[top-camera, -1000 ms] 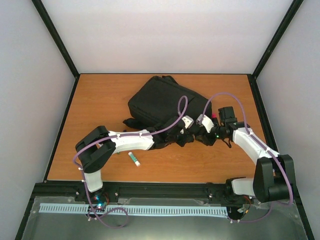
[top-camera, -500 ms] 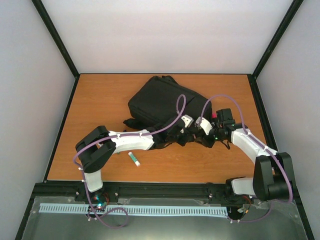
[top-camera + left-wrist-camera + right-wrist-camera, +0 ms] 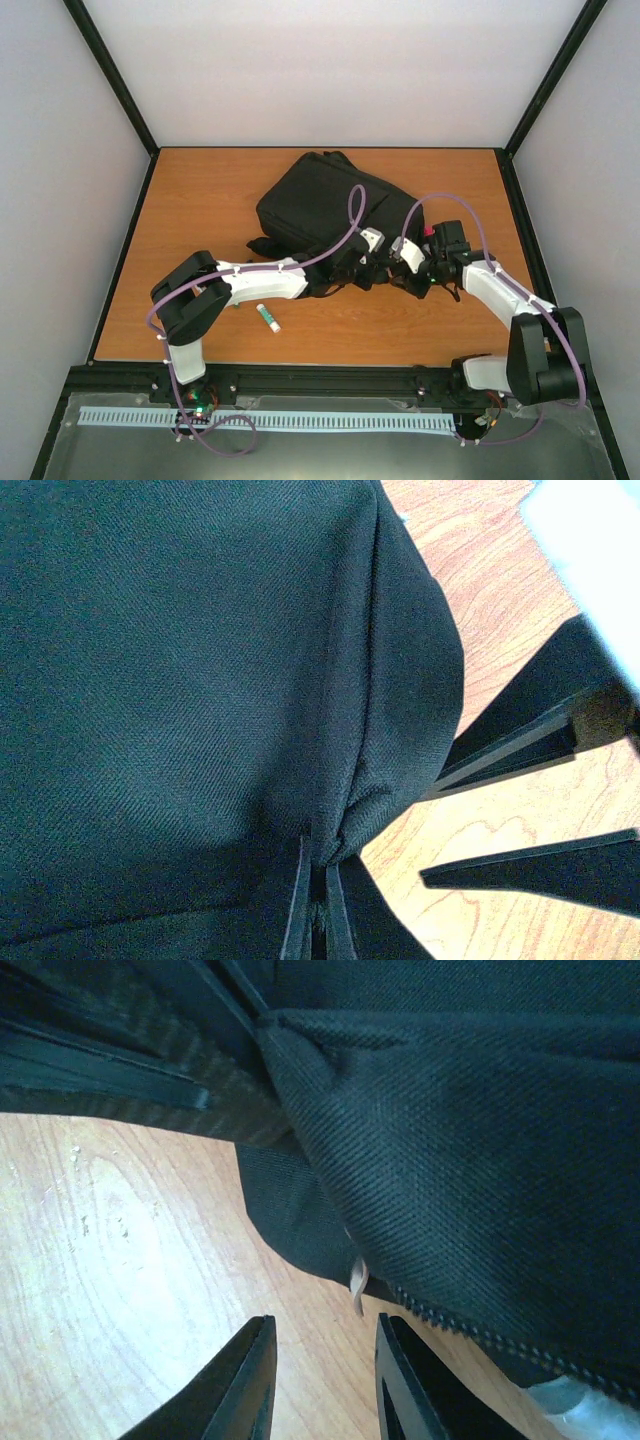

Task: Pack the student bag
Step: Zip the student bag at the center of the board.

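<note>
The student bag [image 3: 325,205] is a large black fabric backpack lying at the back middle of the table. My left gripper [image 3: 362,262] is at its near right corner. The left wrist view shows it [image 3: 318,880] shut on a fold of the bag [image 3: 200,680] fabric beside a seam. My right gripper [image 3: 405,262] sits just right of it, facing the same corner. Seen from the right wrist, its jaws [image 3: 323,1365] stand a little apart over bare wood with nothing between them. A small grey zip pull [image 3: 357,1282] hangs from the bag's edge [image 3: 480,1160] just ahead of them.
A white glue stick with a green cap [image 3: 268,318] lies on the wooden table [image 3: 200,200] in front of the left arm. Black straps [image 3: 262,244] trail from the bag's near left side. Grey walls close the table on three sides.
My right gripper has moved down a little, and its jaws have narrowed. The left gripper has kept its hold on the fabric.
</note>
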